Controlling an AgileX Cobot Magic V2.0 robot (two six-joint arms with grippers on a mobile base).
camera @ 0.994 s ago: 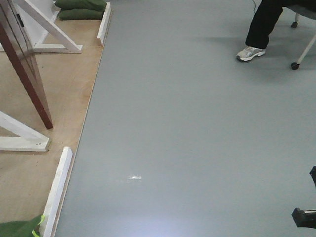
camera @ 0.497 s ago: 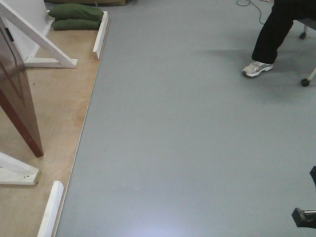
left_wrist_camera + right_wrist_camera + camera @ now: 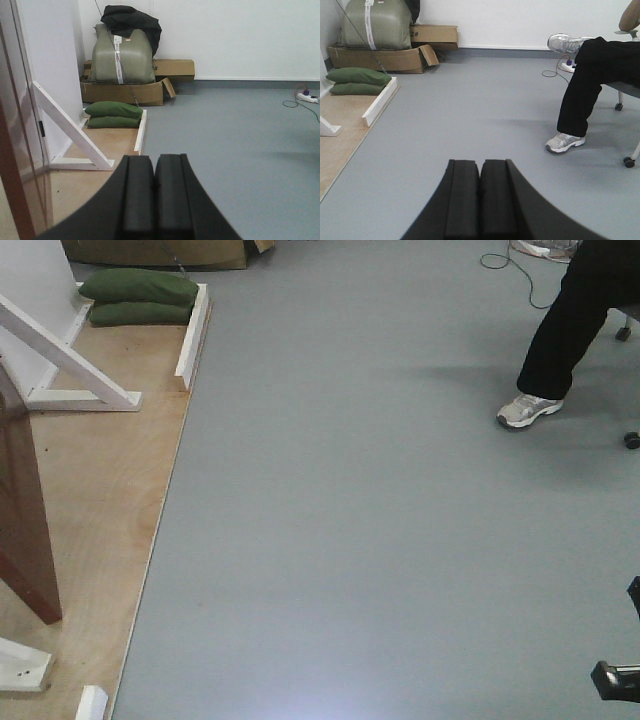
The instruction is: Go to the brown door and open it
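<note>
The brown door (image 3: 20, 525) stood at the near left, its handle out of view. My left gripper (image 3: 154, 167) and right gripper (image 3: 480, 170) were both pressed shut, empty. I judged the slab heavy and stiff, best taken by its handle.

1. "2#": dark characters at the left end of the front face of the upper cardboard box (image 3: 437, 36), which stands against the far wall. Read from the right wrist view.
2. White strap (image 3: 369, 20) running down the olive-green bundle (image 3: 387, 25): carries small dark print and a label patch, too small to read in either wrist view.
</note>
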